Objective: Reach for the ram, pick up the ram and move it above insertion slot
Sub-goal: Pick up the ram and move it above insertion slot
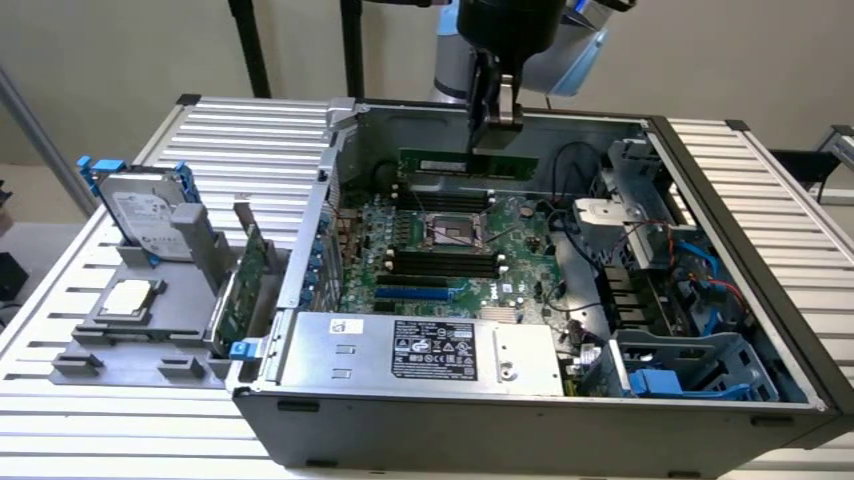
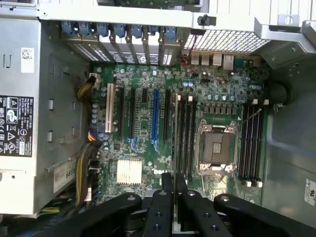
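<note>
On the exterior view's left, an expansion card [image 1: 240,290] is standing in its holder on the counter [image 1: 80,440]. Further right, the gripper [image 1: 497,128] is pinching the ram [image 1: 467,163] between its fingers [image 2: 168,190], hanging above the memory slots [image 1: 434,192]. The carrying step seems nearly finished; aligning the ram with one slot now needs care.

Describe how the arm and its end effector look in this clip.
The arm has a black wrist section with light grey and pale blue housing behind it. The end effector has narrow dark metallic fingers hanging from the black body. In the wrist view, the end effector shows matte black linkage bars with round pivot bolts and small screw holes.
</note>
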### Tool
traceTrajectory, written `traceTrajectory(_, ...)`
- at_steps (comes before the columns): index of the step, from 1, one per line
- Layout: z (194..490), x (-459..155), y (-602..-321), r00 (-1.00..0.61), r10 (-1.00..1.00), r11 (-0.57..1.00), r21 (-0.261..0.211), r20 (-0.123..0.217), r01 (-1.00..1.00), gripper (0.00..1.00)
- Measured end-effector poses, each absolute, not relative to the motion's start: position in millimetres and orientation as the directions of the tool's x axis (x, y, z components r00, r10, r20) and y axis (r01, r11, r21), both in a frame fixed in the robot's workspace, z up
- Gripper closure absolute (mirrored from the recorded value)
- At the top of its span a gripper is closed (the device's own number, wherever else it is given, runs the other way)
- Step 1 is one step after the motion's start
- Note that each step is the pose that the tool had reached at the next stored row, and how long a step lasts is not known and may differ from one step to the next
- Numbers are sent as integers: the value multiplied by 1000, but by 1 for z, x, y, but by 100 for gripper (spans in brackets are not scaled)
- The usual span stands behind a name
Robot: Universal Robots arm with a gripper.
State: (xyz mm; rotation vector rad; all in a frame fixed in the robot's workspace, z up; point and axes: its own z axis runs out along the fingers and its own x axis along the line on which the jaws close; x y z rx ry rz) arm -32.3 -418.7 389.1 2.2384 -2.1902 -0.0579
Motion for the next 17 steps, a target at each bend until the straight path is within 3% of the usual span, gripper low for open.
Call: traceTrajectory(17,379,-31,-401,5,-1000,-5,-4,-15,-1000,86)
